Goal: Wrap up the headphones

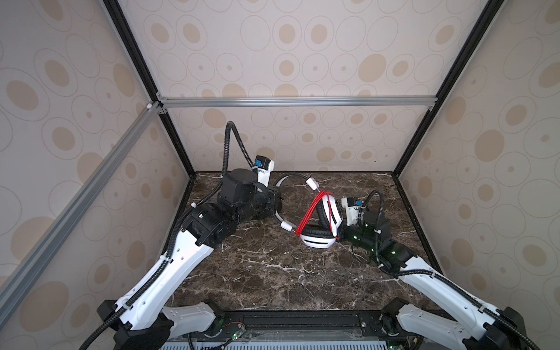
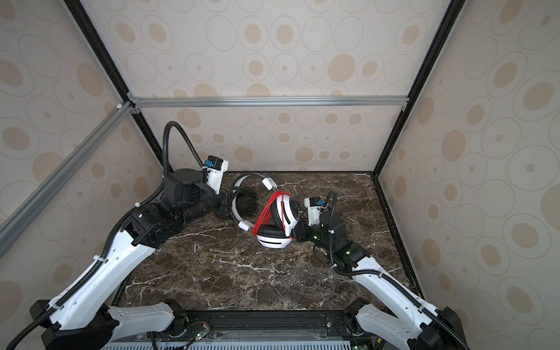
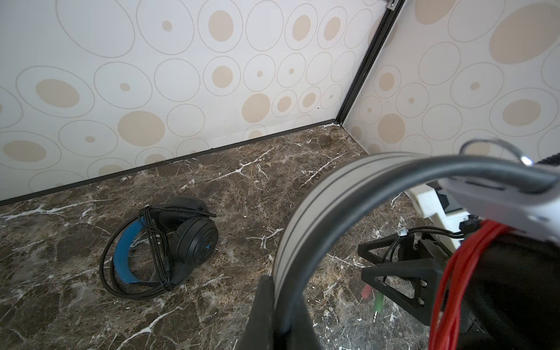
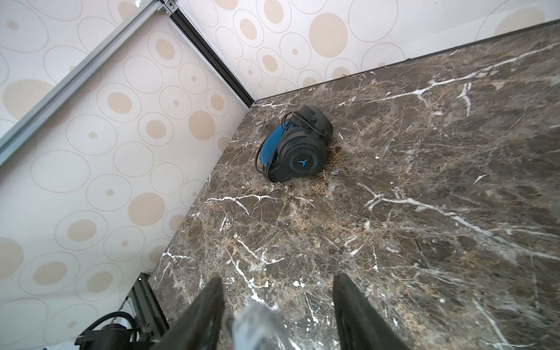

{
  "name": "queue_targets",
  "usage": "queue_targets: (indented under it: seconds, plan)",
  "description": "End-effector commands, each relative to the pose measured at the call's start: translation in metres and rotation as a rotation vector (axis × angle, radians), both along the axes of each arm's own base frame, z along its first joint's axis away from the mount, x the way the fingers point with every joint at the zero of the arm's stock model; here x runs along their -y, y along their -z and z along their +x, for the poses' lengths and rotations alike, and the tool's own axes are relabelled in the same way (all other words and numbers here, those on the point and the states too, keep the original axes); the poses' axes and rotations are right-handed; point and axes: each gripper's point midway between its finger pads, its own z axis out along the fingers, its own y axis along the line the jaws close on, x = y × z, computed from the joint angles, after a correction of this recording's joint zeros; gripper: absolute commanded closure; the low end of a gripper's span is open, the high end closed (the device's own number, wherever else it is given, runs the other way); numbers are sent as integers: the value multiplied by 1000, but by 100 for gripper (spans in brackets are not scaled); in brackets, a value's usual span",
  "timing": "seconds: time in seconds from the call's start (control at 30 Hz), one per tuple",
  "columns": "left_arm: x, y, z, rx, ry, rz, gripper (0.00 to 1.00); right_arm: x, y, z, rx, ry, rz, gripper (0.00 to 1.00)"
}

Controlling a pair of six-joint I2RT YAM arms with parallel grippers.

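Wrapping nearly done, I judge. Left gripper (image 3: pixel 280 303) clamps the white headset (image 1: pixel 321 224) by its headband at counter (image 1: pixel 272 272) centre, red cord (image 1: pixel 309 216) wound on. Right gripper (image 4: pixel 277 281) approx. half open, pinching nothing. Black headset (image 3: pixel 181 242) lies near the back-left corner. Next: tuck loose plugs (image 3: pixel 374 300) w/o loosening loops.

Dark brown marble table (image 1: pixel 272 272) with white veins, carrying two sets of headphones.

The black headphones (image 3: pixel 181 239) with a blue inner band lie on their side toward the table's back left corner. Their black cord (image 3: pixel 151 242) is wound around them, and a loop of it spills onto the marble. The white headphones (image 1: pixel 316 242), wound with a red cord (image 1: pixel 309 216), stand near the middle with the lower ear cup down at the surface; whether it rests there cannot be told. Two small plugs (image 3: pixel 376 303), one green and one pink, lie on the marble nearby.
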Motion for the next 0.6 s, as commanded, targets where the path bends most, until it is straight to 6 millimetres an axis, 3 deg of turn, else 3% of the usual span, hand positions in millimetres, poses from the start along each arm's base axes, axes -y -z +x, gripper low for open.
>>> queue_targets:
  seconds: [0.0,0.13,0.23,0.4,0.57]
  plan:
    - [6,-40,1,75,5,-141,100,-2,2,1,-3,-8,27,55]
    - [7,-40,1,76,4,-146,100,-3,2,1,1,-12,32,72]
    - [7,-39,1,74,6,-147,100,-5,1,1,12,-20,34,79]
    - [7,-40,1,75,9,-150,100,-5,0,2,21,-22,36,79]
    - [9,-40,0,75,16,-155,100,-3,-6,4,45,-4,54,71]
